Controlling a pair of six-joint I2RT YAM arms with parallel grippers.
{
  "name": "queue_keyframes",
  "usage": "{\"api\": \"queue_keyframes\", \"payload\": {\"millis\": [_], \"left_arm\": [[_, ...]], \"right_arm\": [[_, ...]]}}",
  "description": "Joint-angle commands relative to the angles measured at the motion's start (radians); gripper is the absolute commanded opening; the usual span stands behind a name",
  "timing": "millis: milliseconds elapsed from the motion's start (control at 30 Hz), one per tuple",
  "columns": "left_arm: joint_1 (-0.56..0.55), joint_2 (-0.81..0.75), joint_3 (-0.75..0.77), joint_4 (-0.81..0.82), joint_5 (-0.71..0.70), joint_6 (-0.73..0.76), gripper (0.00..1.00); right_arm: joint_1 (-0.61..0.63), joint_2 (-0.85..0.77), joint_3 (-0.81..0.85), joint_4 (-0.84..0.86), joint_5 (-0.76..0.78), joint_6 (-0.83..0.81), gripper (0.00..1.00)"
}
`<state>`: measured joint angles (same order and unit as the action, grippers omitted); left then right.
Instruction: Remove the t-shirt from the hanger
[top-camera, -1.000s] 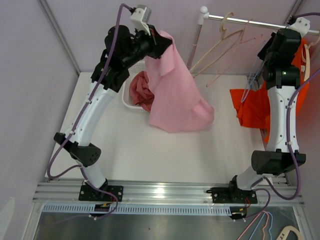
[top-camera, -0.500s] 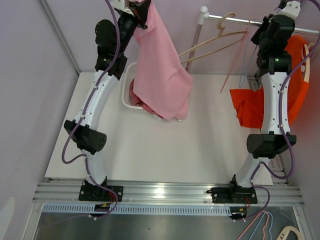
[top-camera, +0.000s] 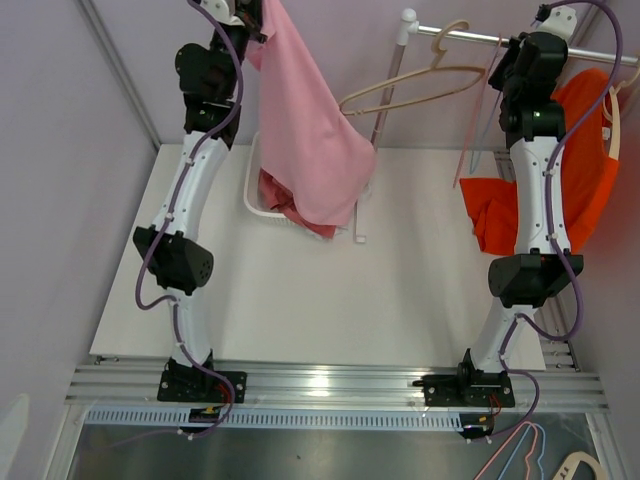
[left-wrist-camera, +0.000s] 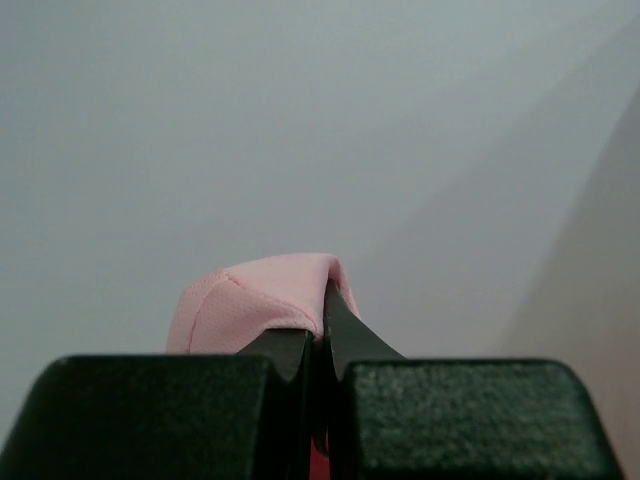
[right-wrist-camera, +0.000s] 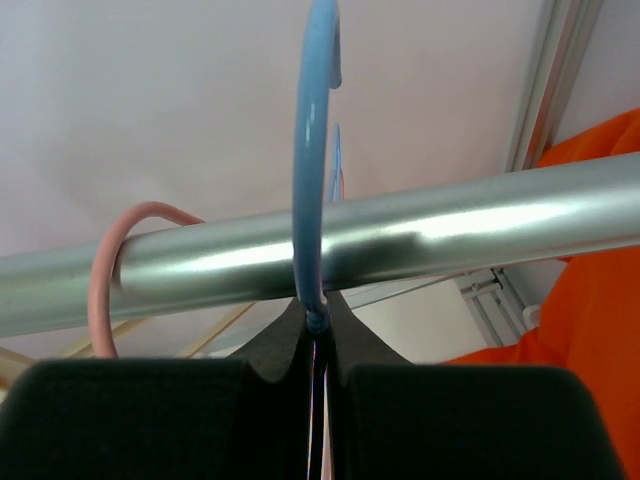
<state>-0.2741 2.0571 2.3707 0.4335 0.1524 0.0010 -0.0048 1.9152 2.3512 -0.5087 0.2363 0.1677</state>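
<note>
Two arms are up high, one at each side of the table (top-camera: 400, 290). On the left wrist camera, the left gripper (left-wrist-camera: 322, 320) is pinched tight on a fold of the pink t-shirt (top-camera: 315, 130), and a small hump of pink fabric bulges out just above the closed fingertips (left-wrist-camera: 345, 325). From the top camera, that grip sits at the very top edge of the view. The t-shirt drapes straight down from it in a long loose sheet. Its lower end hangs over the white basket (top-camera: 249, 195), covering part of the red cloth (top-camera: 280, 188) piled inside. Whether the hem touches that pile cannot be told.

Over on the right, the right gripper (right-wrist-camera: 318, 325) is clamped shut on the blue hanger (right-wrist-camera: 310, 180), just below where its hook curls over the metal rail (right-wrist-camera: 450, 225). The t-shirt is well apart from this hanger, away toward the left half of the scene. A pink hook (right-wrist-camera: 105, 265) sits on the rail just beside the blue one. A cream hanger (top-camera: 410, 90) dangles from the rail between the two arms, with its left tip reaching toward the t-shirt's edge. An orange garment (top-camera: 590, 130) hangs behind the right arm and spills onto the table near it.
</note>
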Motion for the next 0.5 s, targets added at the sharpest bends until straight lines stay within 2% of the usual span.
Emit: {"api": "queue_keyframes", "payload": {"millis": [0,33,133,233,467], "left_arm": [[0.027,-0.108,-0.02,0.083,0.004,0.008,0.01],[0.027,-0.138,-0.141,0.118,0.006,0.007,0.01],[0.029,-0.207,-0.247,0.198,-0.004,0.034,0.01],[0.033,-0.195,-0.237,0.171,-0.05,0.063,0.01],[0.039,-0.143,-0.292,0.16,-0.011,-0.025,0.01]], "right_arm": [[0.0,0.001,0.049,0.091,0.037,-0.037,0.0],[0.002,0.004,0.052,0.102,0.035,-0.04,0.0],[-0.001,0.025,0.08,0.099,0.024,-0.045,0.0],[-0.007,0.047,0.103,0.079,0.018,-0.045,0.0],[-0.008,0.038,0.05,0.062,0.018,-0.039,0.0]]}}
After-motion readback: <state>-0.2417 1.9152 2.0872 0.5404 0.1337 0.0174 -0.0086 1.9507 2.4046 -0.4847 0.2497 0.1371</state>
